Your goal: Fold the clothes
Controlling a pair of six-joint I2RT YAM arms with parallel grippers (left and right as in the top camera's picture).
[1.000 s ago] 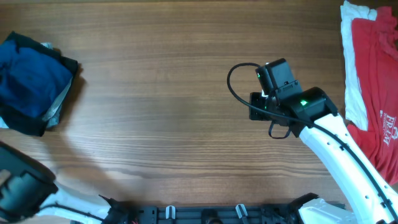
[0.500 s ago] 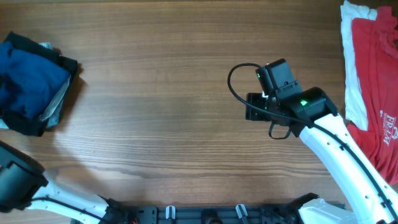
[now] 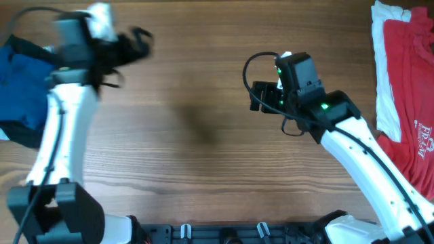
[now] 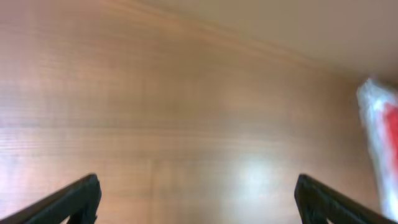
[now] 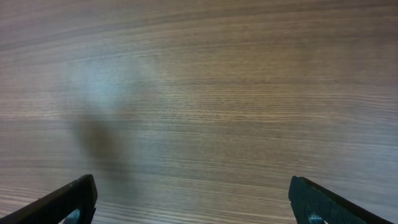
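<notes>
At the counter's [image 3: 203, 176] left edge the blue shirt [image 3: 19, 91] is bunched, judged limp and light, best pinched at a hem, while left gripper [image 3: 139, 46] and right gripper [image 3: 260, 98] are seen with jaws apart, empty.

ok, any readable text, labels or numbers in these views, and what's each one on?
White lettering on the red cotton tee at the right edge of the overhead view: sideways, partly cut off by the frame, too small to read.
Left wrist view: the same tee is only a blur, so nothing is legible.
Right wrist view: no text.
No other labels, brands or numbers are visible.
</notes>
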